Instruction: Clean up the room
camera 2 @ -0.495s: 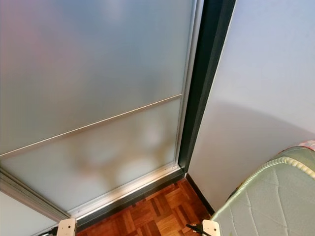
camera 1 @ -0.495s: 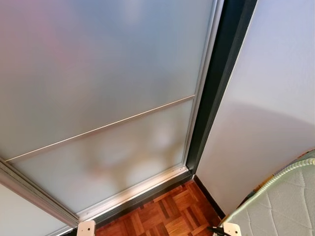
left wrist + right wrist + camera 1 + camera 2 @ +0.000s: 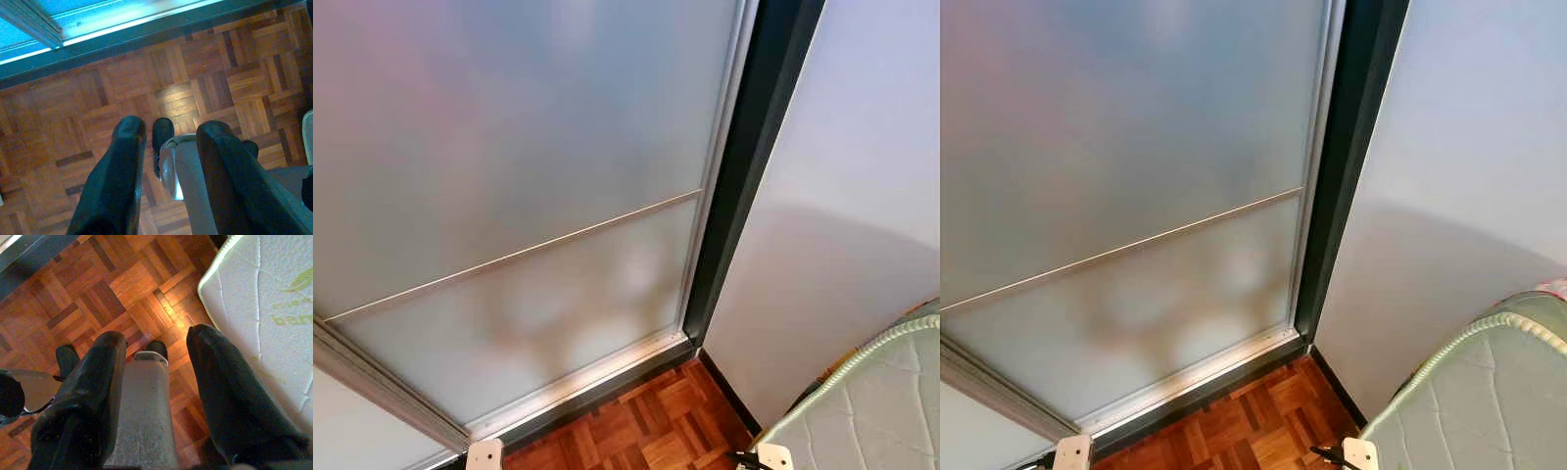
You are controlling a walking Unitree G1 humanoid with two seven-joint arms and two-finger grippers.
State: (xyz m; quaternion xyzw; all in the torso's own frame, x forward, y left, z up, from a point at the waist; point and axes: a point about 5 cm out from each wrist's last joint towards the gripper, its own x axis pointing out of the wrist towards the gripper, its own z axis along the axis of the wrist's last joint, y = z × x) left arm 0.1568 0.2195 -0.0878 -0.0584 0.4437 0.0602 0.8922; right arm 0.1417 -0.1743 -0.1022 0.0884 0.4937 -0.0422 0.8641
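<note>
Frosted sliding-door panels (image 3: 509,147) take up the left and centre of the head views, crossed by a thin metal rail and seated in a pale track above the parquet floor (image 3: 646,421). To their right stands a dark door frame (image 3: 754,147), then a plain white wall (image 3: 862,196), and at the far right the piped corner of a quilted mattress (image 3: 1489,392).

Nothing has changed since half a second ago: the head views sit almost exactly as they did, so the robot seems paused facing the door corner. No clutter to tidy is visible here, so a turn toward the room is probably needed.

Both arms hang low over the floor. The left gripper (image 3: 166,161) is spread and empty; the right gripper (image 3: 156,367), just beside the mattress edge, is likewise spread and empty.
</note>
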